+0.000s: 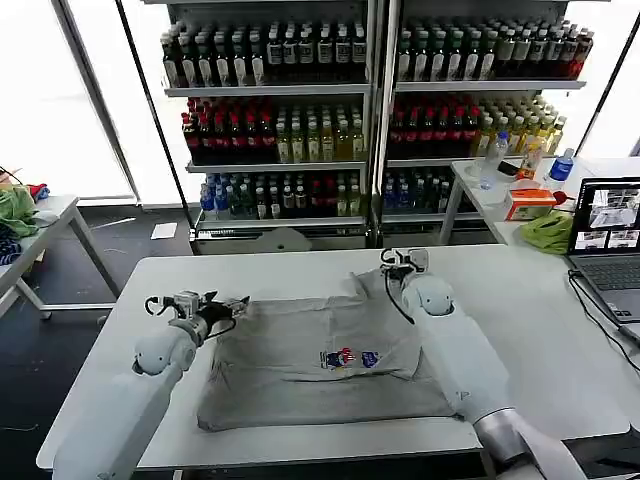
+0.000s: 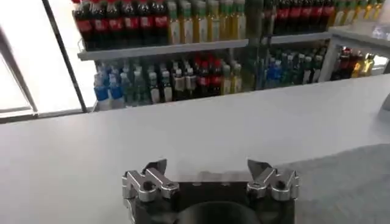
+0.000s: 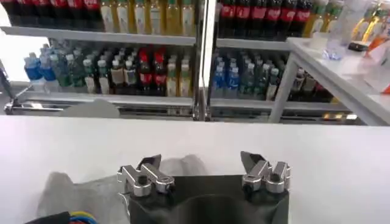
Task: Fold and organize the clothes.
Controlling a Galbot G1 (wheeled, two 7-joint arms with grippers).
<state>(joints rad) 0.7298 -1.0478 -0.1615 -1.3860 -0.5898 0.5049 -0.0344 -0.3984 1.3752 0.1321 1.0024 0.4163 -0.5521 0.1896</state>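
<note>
Flat on the table [image 1: 520,300], the T-shirt [image 1: 300,375] shows an unreadable print [image 1: 348,358]; left gripper [image 1: 222,310] at nine o'clock and right gripper [image 1: 400,262] at one o'clock both gape empty.

Both arms smooth white rounded shells, black cables looped at wrists. Left hand [image 1: 236,304] and right hand [image 1: 402,258]: black body, silver metal finger links with visible screws [image 2: 148,184]. Multicolour wires beside right wrist.

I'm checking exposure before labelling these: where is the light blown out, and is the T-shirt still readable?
Head view: windows behind the drinks shelves are blown white, yet the T-shirt and its chest print read clearly on the table. Left wrist view: window at the edge is washed out, left gripper sharp. Right wrist view: evenly lit, right gripper sharp.
</note>
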